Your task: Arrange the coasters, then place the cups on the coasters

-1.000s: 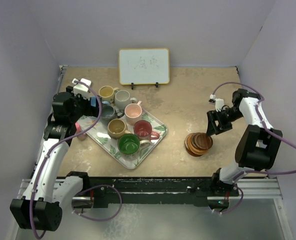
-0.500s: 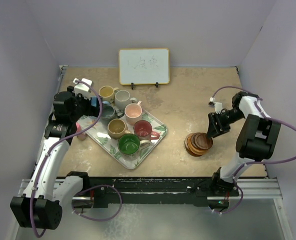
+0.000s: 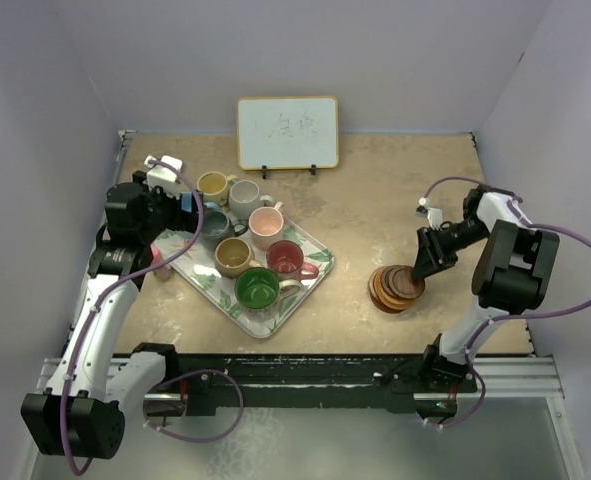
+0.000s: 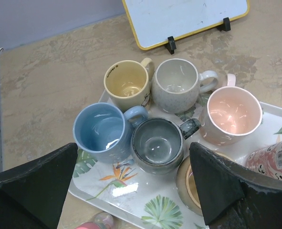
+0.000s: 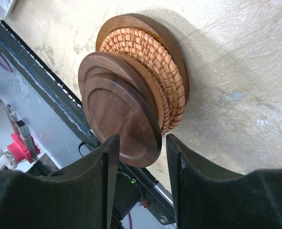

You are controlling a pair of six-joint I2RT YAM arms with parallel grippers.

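Note:
The coasters sit in one stack (image 3: 396,288) right of the middle, a dark brown disc (image 5: 117,117) tilted on top of a woven orange one (image 5: 150,62). My right gripper (image 3: 422,268) (image 5: 141,143) is at the stack's far-right edge. Its jaws are open and straddle the dark disc's rim, with a gap on one side. The cups stand on the leaf-patterned tray (image 4: 131,191): yellow (image 4: 129,81), off-white (image 4: 175,83), pink (image 4: 229,114), light blue (image 4: 102,131), dark grey-blue (image 4: 157,143), tan (image 4: 188,183), red (image 4: 274,157) and green (image 3: 257,288). My left gripper (image 4: 133,148) hovers wide open above them, holding nothing.
A small whiteboard (image 3: 287,132) stands on feet at the back. A pink-red object (image 4: 95,223) lies just off the tray's near-left edge. Walls close in on the left, back and right. The black rail (image 3: 305,370) runs along the near edge.
My right gripper's jaws have narrowed around the rim of the top dark coaster, and that arm's elbow has shifted a little. The left arm has not moved.

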